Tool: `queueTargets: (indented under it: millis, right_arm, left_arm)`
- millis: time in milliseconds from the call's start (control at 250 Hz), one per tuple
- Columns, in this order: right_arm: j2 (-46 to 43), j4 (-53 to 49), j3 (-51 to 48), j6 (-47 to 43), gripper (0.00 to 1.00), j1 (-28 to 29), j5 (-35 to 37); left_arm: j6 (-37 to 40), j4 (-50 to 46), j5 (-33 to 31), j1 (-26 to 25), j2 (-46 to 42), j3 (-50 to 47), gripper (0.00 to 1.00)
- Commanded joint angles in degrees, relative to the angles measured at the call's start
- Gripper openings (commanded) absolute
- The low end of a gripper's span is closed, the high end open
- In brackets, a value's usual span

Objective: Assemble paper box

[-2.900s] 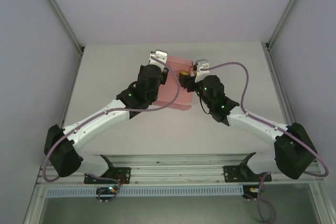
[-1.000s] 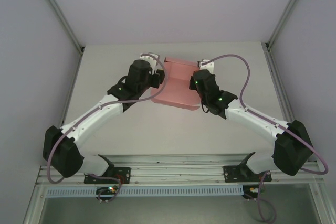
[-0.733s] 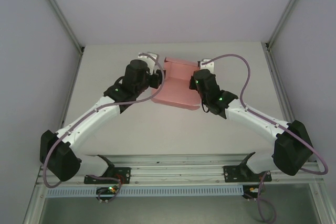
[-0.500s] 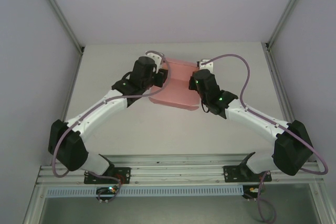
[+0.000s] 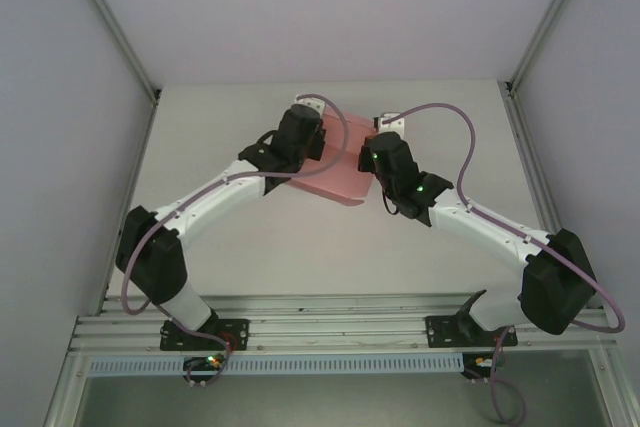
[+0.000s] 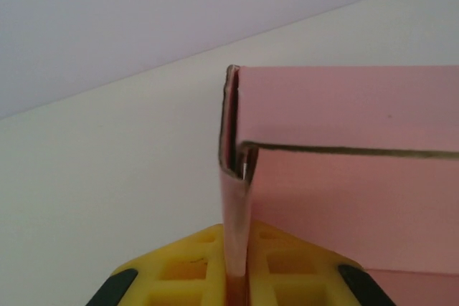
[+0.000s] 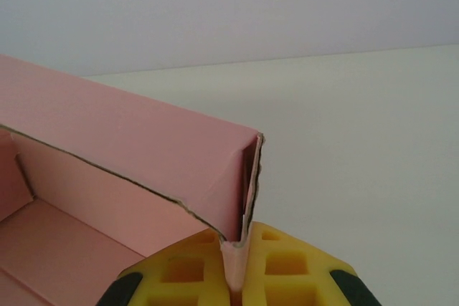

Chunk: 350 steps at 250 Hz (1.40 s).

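The pink paper box [image 5: 338,169] lies partly folded at the back middle of the table, between both arms. My left gripper [image 5: 318,137] is at its left side. In the left wrist view its yellow fingers [image 6: 183,266] pinch the box's upright left wall [image 6: 235,198], a folded double layer; the gripper [image 6: 240,259] is shut on it. My right gripper [image 5: 372,143] is at the box's right side. Its yellow fingers [image 7: 290,266] are shut on the right wall [image 7: 240,249], where the long back wall [image 7: 129,137] meets it at a corner. The box floor [image 7: 50,249] shows to the left.
The pale table [image 5: 250,237] is ringed by grey enclosure walls [image 5: 60,147] on the left, back and right. An aluminium rail [image 5: 330,332] with the arm bases runs along the near edge. Purple cables [image 5: 455,137] loop over both arms.
My left arm has moved lower at the box, and its fingers are shut on the left wall. The right gripper has closed on the right wall.
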Motion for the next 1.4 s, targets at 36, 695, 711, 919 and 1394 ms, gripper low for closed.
queueTargets:
  millis: [36,695,711,919,1394]
  right_arm:
    - [-3.48,1.03,-0.01,0.6,0.0,0.51,1.72]
    - [-1.96,-1.56,1.14,1.59,0.0,0.38,2.78]
    - [-1.88,-1.54,1.15,1.61,0.0,0.38,2.82]
    - [-0.39,-2.76,1.97,2.7,0.0,0.25,2.56]
    - [3.34,-14.67,6.8,11.75,0.0,-1.1,0.27]
  left_arm:
    - [1.85,-4.13,-20.01,0.77,5.03,4.09,0.1]
    - [2.49,1.21,3.89,0.04,-3.79,-1.93,0.45]
    - [2.37,1.14,4.63,0.1,-4.34,-2.16,0.45]
    - [0.22,1.0,10.44,0.67,-8.97,-4.77,0.56]
    - [-2.58,-1.36,13.71,2.89,-8.5,-5.48,0.64]
